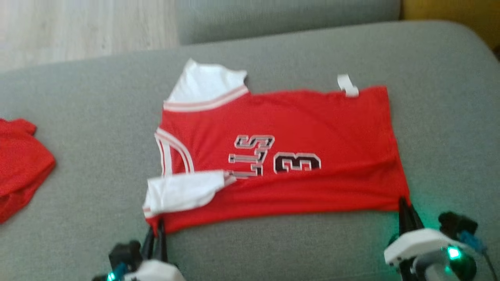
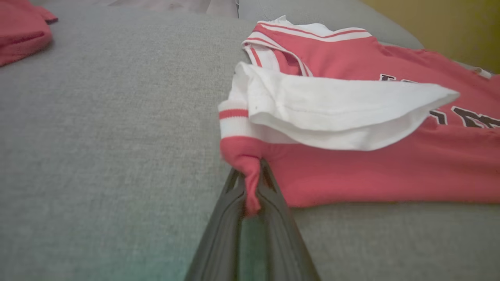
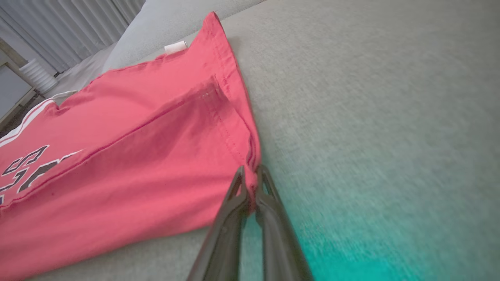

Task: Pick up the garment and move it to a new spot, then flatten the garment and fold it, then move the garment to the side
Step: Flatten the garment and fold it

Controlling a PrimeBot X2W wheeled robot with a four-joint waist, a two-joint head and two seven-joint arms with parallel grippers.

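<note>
The garment (image 1: 289, 156) is a red jersey with white trim and the number 3, spread sideways on the grey cushion (image 1: 273, 249). My left gripper (image 1: 156, 230) is shut on its near left corner; in the left wrist view red cloth (image 2: 252, 175) is bunched between the fingers (image 2: 222, 230). A white flap (image 2: 332, 109) lies folded over the jersey just beyond that corner. My right gripper (image 1: 404, 207) is shut on the near right hem corner, and the right wrist view shows the hem (image 3: 250, 156) pinched between the fingertips (image 3: 269, 195).
Another red cloth (image 1: 19, 164) lies at the cushion's left edge, also red cloth (image 2: 21, 31) in the left wrist view. Pale floor (image 1: 78, 27) lies beyond the cushion at the back left. A white tag (image 1: 347, 86) sticks out of the jersey's far edge.
</note>
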